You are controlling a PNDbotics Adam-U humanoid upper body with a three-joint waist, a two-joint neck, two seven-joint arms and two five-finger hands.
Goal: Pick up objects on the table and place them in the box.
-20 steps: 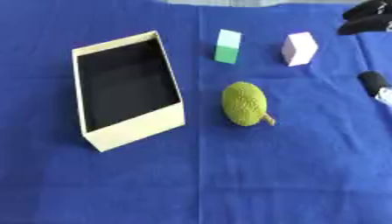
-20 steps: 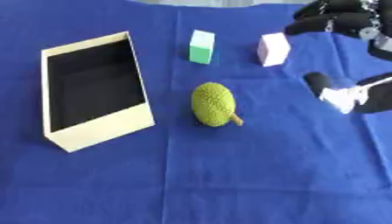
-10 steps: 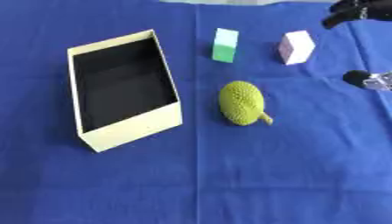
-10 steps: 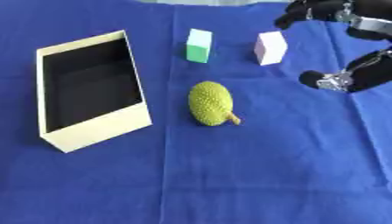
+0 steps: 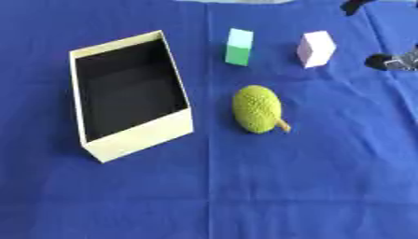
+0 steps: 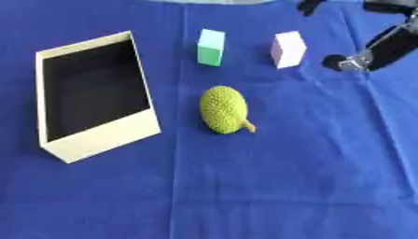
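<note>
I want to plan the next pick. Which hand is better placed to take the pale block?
The right hand. It shows at the right edge, close beside the pale block, which stands free on the blue cloth. The left hand is not in view.

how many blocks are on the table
2: a green block beyond the bumpy fruit, and a pale pink block to its right. None shows inside the box.

The right hand is moving toward the far side of the table, now lower than a second ago.
</note>
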